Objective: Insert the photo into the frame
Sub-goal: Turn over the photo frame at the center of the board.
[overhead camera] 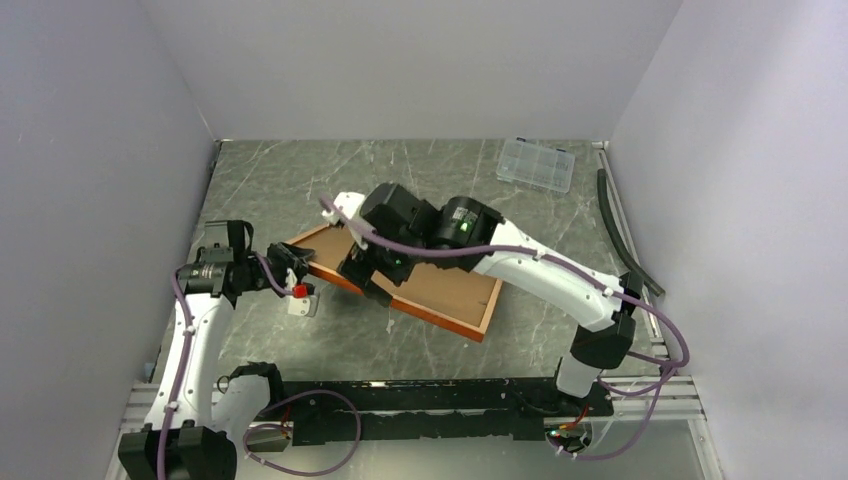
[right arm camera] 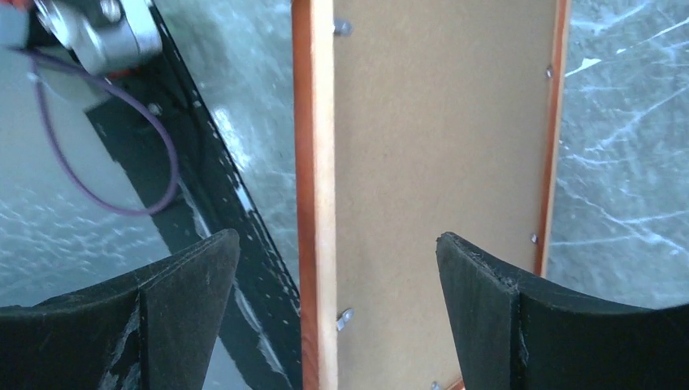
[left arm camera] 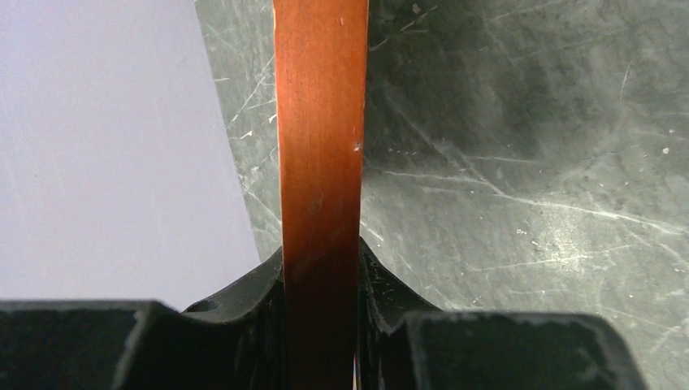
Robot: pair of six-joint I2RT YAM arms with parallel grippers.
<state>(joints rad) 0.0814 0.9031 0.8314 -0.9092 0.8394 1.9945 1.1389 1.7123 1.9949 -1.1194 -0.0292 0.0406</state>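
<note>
Your left gripper [left arm camera: 321, 284] clamps the frame [left arm camera: 321, 122] by its orange edge; right gripper [right arm camera: 337, 240] hangs spread wide over its back.

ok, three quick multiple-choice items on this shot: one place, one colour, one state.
1. The clear compartment box sits: A) near left B) far right C) centre
2. The frame border is: A) blue B) white C) reddish-orange
3. The right gripper fingers are: A) spread open B) shut on the frame C) out of view

1 B, the top view shows it at the far right. 2 C, the left wrist view shows it close up. 3 A, there is a wide gap between them over the frame's back.
</note>
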